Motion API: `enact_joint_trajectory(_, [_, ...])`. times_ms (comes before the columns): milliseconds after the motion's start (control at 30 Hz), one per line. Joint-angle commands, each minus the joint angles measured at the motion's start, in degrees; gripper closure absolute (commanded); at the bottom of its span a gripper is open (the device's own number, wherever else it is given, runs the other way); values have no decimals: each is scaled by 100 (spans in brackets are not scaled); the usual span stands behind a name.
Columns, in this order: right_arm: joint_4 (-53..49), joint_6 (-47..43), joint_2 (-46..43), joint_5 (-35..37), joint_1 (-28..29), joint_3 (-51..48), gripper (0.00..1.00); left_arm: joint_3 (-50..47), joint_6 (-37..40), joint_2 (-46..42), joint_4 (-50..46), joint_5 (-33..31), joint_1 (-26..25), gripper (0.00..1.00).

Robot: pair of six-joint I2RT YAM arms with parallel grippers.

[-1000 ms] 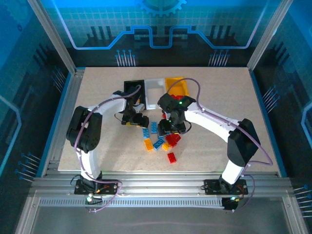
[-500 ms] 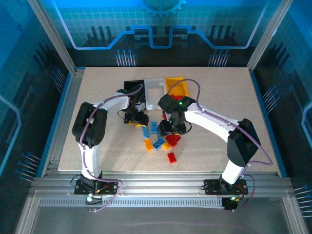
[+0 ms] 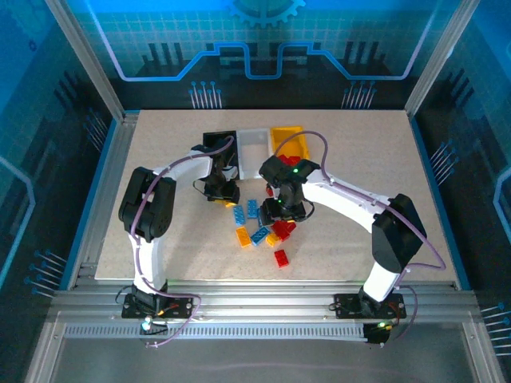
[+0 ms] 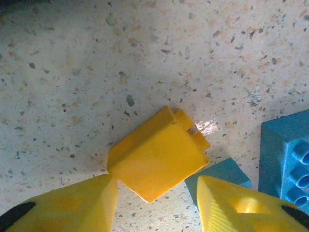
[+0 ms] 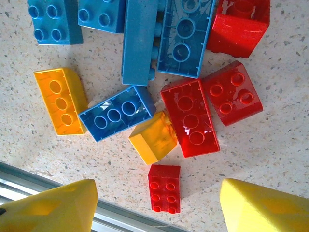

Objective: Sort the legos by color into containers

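Observation:
The legos [image 3: 263, 227] lie in a loose red, blue and orange-yellow pile at mid-table. My left gripper [image 4: 157, 186] is low over a yellow brick [image 4: 157, 154] at the pile's left edge. Its left fingertip [image 4: 108, 186] touches the brick's corner. The right fingertip [image 4: 207, 193] stands a sliver off it, so the gripper is open. My right gripper [image 5: 158, 191] hovers open over the pile, with a small red brick [image 5: 164, 195] on the table between its fingers. The containers are joined in a row behind: black [image 3: 217, 144], white [image 3: 252, 144], orange-yellow [image 3: 289, 142].
Blue bricks [image 4: 285, 154] lie just right of the yellow one. Under the right gripper are several blue [image 5: 118, 113], red [image 5: 190, 118] and yellow [image 5: 60, 99] bricks, packed close. One red brick [image 3: 281, 258] sits apart, nearer the table's front edge [image 3: 271, 279].
The left gripper's jaws have narrowed a lot around the yellow brick, and the left arm's elbow has swung. The right arm and its jaws have not moved.

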Motion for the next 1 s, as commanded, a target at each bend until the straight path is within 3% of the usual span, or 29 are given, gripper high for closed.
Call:
enact_joint_trajectory(0, [-21,16,-155,-79,-23,-101,31,73,-31,63,-116,-9,57,53])
enact_joint_trajectory(367, [13,79,-248,-57,8,-177,31,253,-4,-331,-358,63,129,53])
enact_joint_trajectory(400, [15,81,-247,-53,10,-185,31,262,-8,-351,-378,38,136,50])
enact_joint_trajectory(500, [31,93,-269,-46,21,-214,31,246,-85,-333,-381,27,128,29])
enact_joint_trajectory(600, [59,106,-291,-53,24,-253,31,235,-280,-278,-328,111,102,20])
enact_joint_trajectory(967, [353,-61,-318,-197,-87,-539,30,595,-1182,77,-598,-248,-145,20])
